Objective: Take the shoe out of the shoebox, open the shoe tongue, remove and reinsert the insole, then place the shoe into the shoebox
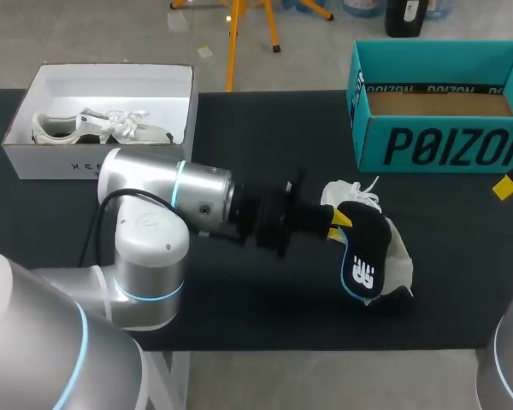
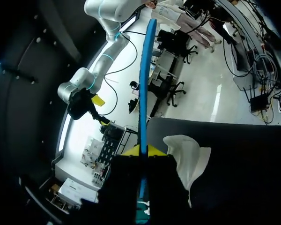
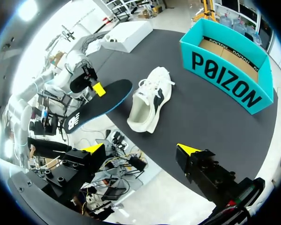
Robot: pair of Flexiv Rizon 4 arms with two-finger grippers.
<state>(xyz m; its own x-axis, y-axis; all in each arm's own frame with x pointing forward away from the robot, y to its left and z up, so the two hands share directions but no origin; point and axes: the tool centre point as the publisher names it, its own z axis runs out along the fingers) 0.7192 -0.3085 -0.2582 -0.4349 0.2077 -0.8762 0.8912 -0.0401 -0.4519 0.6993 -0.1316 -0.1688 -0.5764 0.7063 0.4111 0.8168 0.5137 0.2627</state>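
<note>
Left gripper [image 1: 338, 222] is clamped narrowly on one end of the black insole [image 1: 363, 252], holding it raised over the white shoe [image 1: 399, 248] and hiding part of it from above. That shoe lies on the dark table [image 1: 265, 145] in front of the teal shoebox [image 1: 440, 102]. Off the shoebox's near right corner, the right gripper [image 3: 140, 150] hangs spread wide, holding nothing. Well to the shoebox's left sits a white box [image 1: 103, 81] with a second shoe [image 1: 103, 126] inside.
</note>
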